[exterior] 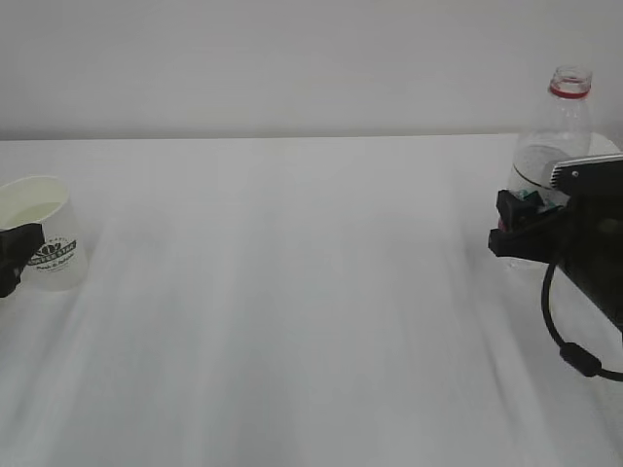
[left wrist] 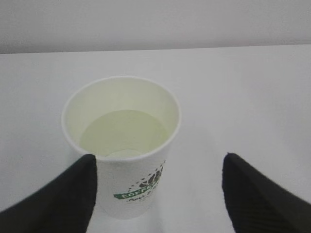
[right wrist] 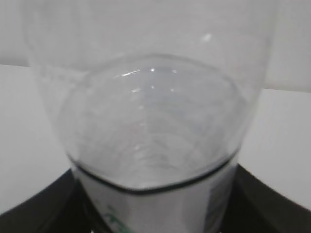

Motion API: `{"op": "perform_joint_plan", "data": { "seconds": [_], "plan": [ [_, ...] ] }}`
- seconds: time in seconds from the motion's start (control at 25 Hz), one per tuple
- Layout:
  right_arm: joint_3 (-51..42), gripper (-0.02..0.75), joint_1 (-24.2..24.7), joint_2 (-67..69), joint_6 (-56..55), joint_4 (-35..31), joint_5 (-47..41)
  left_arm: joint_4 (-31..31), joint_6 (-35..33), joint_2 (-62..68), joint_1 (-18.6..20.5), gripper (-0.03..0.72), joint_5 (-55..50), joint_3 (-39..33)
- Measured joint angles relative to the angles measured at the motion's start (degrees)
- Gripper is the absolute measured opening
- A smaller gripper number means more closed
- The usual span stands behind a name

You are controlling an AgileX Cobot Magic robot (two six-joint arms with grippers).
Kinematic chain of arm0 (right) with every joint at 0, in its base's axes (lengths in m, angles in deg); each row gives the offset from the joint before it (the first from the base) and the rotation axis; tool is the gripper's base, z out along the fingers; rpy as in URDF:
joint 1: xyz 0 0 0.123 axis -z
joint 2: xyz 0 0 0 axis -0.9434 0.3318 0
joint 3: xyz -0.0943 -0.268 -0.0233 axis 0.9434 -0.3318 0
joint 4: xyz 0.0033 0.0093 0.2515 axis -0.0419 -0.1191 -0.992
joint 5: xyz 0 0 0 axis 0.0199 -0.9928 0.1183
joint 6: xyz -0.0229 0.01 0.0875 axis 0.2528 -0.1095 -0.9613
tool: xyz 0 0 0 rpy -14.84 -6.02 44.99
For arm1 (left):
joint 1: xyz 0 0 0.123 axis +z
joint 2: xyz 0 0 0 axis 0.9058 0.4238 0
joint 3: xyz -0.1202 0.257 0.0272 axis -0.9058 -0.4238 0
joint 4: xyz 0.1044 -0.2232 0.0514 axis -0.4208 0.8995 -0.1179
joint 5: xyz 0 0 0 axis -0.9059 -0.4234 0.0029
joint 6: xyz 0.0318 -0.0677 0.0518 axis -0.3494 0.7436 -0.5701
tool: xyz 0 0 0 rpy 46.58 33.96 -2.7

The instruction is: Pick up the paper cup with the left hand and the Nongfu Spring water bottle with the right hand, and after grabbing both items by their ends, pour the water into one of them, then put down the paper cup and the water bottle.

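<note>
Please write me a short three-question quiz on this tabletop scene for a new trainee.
1. True or false: the small white paper cup with the green logo holds liquid.
2. Which has no cap on it?
A. the tall clear plastic bottle with the red neck ring
B. a blue metal flask
C. a brown glass jar
3. On which side of the exterior view does the cup stand on the white table?

Key:
1. True: pale liquid shows in the cup's bottom.
2. A: the bottle's mouth is open.
3. The far left, by the left hand, whose fingers stand apart, one beside the cup; the bottle sits far right between the right hand's fingers.
</note>
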Motion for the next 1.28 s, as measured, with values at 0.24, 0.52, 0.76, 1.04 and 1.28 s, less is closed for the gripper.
{"op": "perform_joint_plan", "data": {
  "seconds": [0.24, 0.52, 0.76, 1.04, 1.28],
  "plan": [
    [2.9, 0.500, 0.0, 3.2, -0.4, 0.0, 0.0, 0.0, 0.1, 0.0, 0.0, 0.576, 0.1, 0.0],
    [5.8, 0.500, 0.0, 6.6, -1.3, 0.0, 0.0, -0.3, 0.1, -0.1, 0.0, 0.576, 0.2, 0.0],
    [6.4, 0.500, 0.0, 9.1, -1.4, 0.0, 0.3, -0.8, 0.1, -0.1, 0.0, 0.576, 0.5, 0.0],
    [6.5, 0.500, 0.0, 10.0, -1.6, 0.0, 1.8, -1.1, 0.1, -0.1, 0.0, 0.576, 0.5, 0.0],
    [6.5, 0.505, 0.0, 10.1, -4.3, 0.2, 2.0, -1.2, 0.1, -0.1, 0.0, 0.575, 0.6, 0.0]
  ]
}}
